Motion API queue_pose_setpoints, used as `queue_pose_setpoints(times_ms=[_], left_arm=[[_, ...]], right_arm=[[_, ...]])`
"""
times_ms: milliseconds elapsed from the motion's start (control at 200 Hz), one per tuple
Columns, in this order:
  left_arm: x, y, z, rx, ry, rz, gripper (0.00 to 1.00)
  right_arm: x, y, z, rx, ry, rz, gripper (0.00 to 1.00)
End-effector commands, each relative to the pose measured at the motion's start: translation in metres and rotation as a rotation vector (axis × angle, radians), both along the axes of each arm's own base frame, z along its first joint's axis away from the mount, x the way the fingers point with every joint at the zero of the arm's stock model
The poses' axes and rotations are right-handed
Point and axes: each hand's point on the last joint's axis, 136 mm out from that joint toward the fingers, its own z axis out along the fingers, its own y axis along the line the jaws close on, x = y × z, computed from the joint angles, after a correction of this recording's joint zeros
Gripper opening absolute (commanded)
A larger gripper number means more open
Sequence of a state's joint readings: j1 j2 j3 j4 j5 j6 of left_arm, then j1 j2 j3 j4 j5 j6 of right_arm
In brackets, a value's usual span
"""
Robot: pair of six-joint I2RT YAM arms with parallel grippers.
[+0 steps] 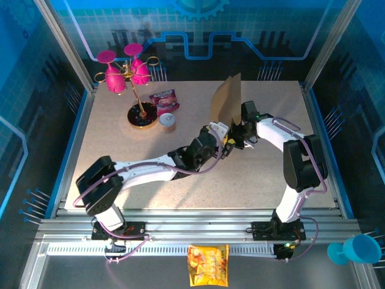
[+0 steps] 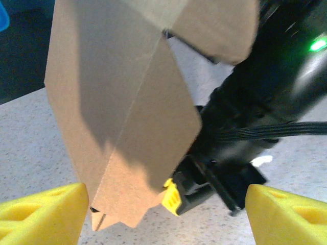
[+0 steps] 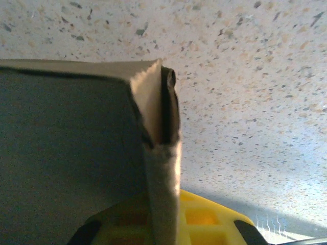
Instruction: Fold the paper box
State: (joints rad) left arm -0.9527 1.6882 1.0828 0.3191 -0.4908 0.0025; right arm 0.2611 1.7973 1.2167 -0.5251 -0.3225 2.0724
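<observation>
On the top external camera I see the paper box (image 1: 227,99), a plain brown cardboard sheet with creased flaps, standing on edge over the far middle of the speckled beige surface (image 1: 120,162), where my 2 arms meet. The right claw (image 1: 237,133) sits at the sheet's lower edge, and the left claw (image 1: 224,143) is just beside it on the near-left side. At the far left stands a gold rack of pink cups (image 1: 126,72), with a red-and-purple snack packet (image 1: 164,99) and a small round tin (image 1: 166,121) near its foot, all well apart from the box. A yellow snack bag (image 1: 207,265) lies on the rail before the arm bases, and a light blue cup (image 1: 355,250) sits at the near right corner. On the left wrist camera the left claw (image 2: 164,217) stands wide apart. The box's lower corner (image 2: 122,117) hangs between its 2 yellow fingertips (image 2: 43,217), close to the left one, and I cannot tell whether they touch. The black right claw (image 2: 173,196) meets the box's lower edge. On the right wrist camera the right claw (image 3: 163,232) is clamped on the box's doubled edge (image 3: 158,153), which runs down against its yellow finger (image 3: 204,219).
</observation>
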Motion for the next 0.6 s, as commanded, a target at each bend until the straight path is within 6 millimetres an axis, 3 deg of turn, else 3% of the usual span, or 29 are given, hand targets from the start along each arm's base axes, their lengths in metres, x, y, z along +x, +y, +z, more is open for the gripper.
queue_pose_setpoints(times_ms=[0,170,380,515,565,595], left_arm=[[0.025,0.007,0.010,0.058,-0.074,0.106,0.81],[0.042,0.013,0.015,0.034,-0.089,0.177,0.73],[0.046,0.017,0.030,0.024,-0.135,0.204,0.53],[0.042,0.015,0.030,0.041,-0.136,0.161,0.34],[0.041,0.017,0.031,0.055,-0.142,0.163,0.22],[0.041,0.019,0.032,0.064,-0.148,0.168,0.15]], right_arm=[[-0.007,-0.004,0.015,0.003,0.009,-0.007,0.00],[-0.013,-0.002,0.019,-0.013,0.010,0.024,0.00],[-0.019,-0.001,0.017,-0.015,0.016,0.034,0.00],[-0.018,0.003,0.018,-0.003,0.008,0.031,0.00],[-0.017,0.004,0.020,0.005,0.004,0.029,0.00],[-0.016,0.005,0.021,0.012,-0.004,0.031,0.10]])
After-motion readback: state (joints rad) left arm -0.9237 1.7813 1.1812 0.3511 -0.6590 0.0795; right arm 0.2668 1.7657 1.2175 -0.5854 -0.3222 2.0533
